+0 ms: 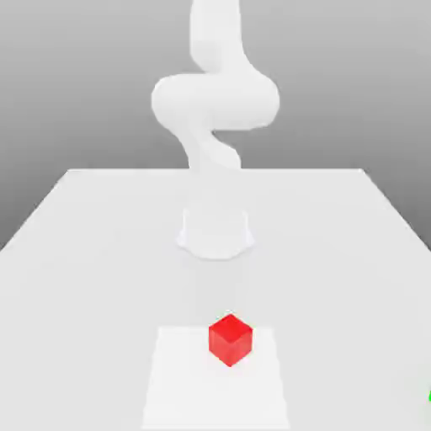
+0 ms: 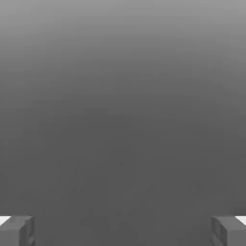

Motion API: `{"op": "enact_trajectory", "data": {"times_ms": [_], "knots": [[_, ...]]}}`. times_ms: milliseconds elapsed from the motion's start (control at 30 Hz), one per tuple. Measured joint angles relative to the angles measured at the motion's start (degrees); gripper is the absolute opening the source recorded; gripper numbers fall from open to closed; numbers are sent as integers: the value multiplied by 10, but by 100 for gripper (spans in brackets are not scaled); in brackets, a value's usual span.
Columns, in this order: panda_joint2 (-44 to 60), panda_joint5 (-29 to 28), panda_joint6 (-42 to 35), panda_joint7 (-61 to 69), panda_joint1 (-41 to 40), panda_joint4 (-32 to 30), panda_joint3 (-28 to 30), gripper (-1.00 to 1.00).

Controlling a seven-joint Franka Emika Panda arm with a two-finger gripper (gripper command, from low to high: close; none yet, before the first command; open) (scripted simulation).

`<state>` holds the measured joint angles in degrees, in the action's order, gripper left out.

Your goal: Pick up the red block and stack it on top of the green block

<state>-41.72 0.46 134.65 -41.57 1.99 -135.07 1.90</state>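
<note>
Waiting untouched near the table's [image 1: 101, 219] front edge, the red block [image 1: 231, 339] sits unlifted; the green block [image 1: 429, 395] peeks at the front right corner. The gripper [image 2: 123, 230] is spread wide, empty.

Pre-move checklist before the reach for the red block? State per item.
1. Gripper open, nothing between fingers: ok.
2. Red block sits free on the table, nothing touching it: ok.
3. Arm raised well above the block, so descent starts unobstructed: ok.
4. Gripper aimed at the block: not ok, hand view has only grey background.
5. Green block placement: cannot tell, just a sliver at the exterior view's right edge.
</note>
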Motion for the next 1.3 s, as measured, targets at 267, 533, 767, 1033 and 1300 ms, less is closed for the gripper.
{"op": "enact_trajectory", "data": {"times_ms": [267,533,767,1033,1300], "knots": [[159,15,106,159,66,-119,55,0],[336,5,224,316,105,-247,73,0],[475,28,334,382,102,-270,56,0],[540,58,388,403,70,-262,17,-100],[462,11,323,370,77,-272,36,-100]]}}
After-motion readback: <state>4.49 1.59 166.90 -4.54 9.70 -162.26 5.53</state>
